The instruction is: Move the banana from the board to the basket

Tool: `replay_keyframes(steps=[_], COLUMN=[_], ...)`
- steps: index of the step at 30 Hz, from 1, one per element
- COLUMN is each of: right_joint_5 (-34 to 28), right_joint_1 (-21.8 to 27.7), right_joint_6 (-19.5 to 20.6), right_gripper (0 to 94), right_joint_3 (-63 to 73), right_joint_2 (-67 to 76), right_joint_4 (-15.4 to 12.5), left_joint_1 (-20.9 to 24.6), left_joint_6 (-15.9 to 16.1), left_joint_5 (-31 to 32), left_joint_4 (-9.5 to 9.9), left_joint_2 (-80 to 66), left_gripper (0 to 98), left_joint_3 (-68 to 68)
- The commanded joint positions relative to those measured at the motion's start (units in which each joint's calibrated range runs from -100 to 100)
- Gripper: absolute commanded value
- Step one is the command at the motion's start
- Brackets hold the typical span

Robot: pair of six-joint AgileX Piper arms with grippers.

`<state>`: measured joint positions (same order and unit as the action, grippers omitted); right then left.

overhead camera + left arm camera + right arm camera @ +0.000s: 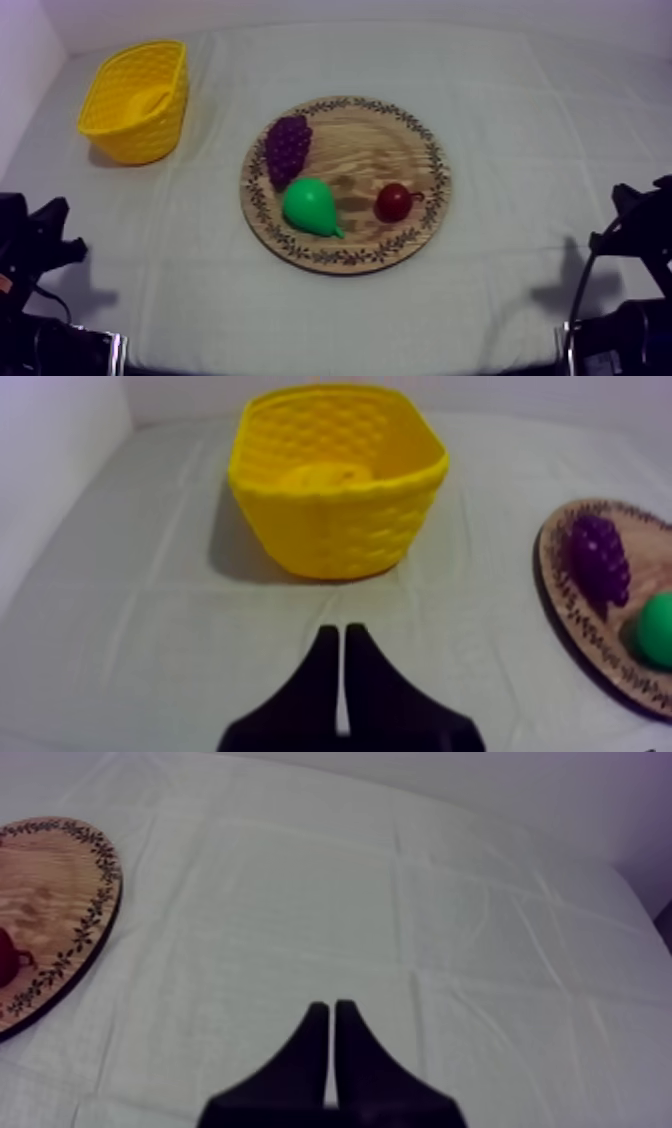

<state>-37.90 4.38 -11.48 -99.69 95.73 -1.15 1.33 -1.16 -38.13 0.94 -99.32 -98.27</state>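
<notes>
1. Left hand (341,632): two black fingers pressed together into a narrow wedge, holding nothing. It hangs over bare cloth just in front of the yellow basket (340,526).

2. Right hand (331,1007): fingers likewise closed against each other with nothing between them. It is over bare cloth, with the rim of the wooden board (95,917) off to one side.

3. Left arm (35,245), right arm (640,225): low at the near left and near right edges of the table (520,120), each well apart from the board.

4. Yellow basket: woven-pattern plastic, upright, at the far left of the table, apart from the board.

5. Banana (325,476): inside the yellow basket, lying on its floor. It shows over the rim as a curved yellow shape and is hard to set off from the basket's own colour.

6. Wooden board: round, with a leaf-patterned rim, lying flat at the middle of the table.

7. Bunch of grapes (288,150): purple, on the board's far left part, reaching onto the rim pattern.

8. Pear (310,206): green, on the board's near left part, just beside the grapes. Whether the two touch cannot be told.

9. Small red fruit (394,202): on the board to the right of the pear, apart from it, with a dark stem.

10. Table: covered in a grey-white cloth with fold creases.
</notes>
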Motion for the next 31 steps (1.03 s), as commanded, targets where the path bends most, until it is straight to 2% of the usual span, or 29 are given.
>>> replay_keyframes(steps=[1, 3, 5, 7, 12, 14, 31], right_joint_5=[0.0, 0.0, 0.0, 0.0, 0.0, 0.0, 0.0], right_joint_1=[0.0, 0.0, 0.0, 0.0, 0.0, 0.0, 0.0], right_joint_6=[0.0, 0.0, 0.0, 0.0, 0.0, 0.0, 0.0], right_gripper=[0.3, 0.3, 0.3, 0.3, 0.3, 0.3, 0.3], right_joint_3=[0.0, 0.0, 0.0, 0.0, 0.0, 0.0, 0.0], right_joint_2=[0.0, 0.0, 0.0, 0.0, 0.0, 0.0, 0.0], right_joint_4=[0.0, 0.0, 0.0, 0.0, 0.0, 0.0, 0.0], left_joint_1=[0.0, 0.0, 0.0, 0.0, 0.0, 0.0, 0.0], left_joint_6=[-8.8, -13.7, -15.7, -15.2, -10.1, -9.0, -8.9], left_joint_5=[2.2, 2.9, 3.3, 3.5, 3.7, 3.7, 3.7], left_joint_4=[0.37, 0.61, 0.73, 0.79, 0.83, 0.84, 0.84], left_joint_2=[-0.2, -0.3, -0.4, -0.4, -0.4, -0.4, -0.4], left_gripper=[0.2, 0.2, 0.2, 0.2, 0.2, 0.2, 0.2], left_joint_3=[-0.4, -0.7, -0.8, -0.9, -0.9, -0.9, -0.9])
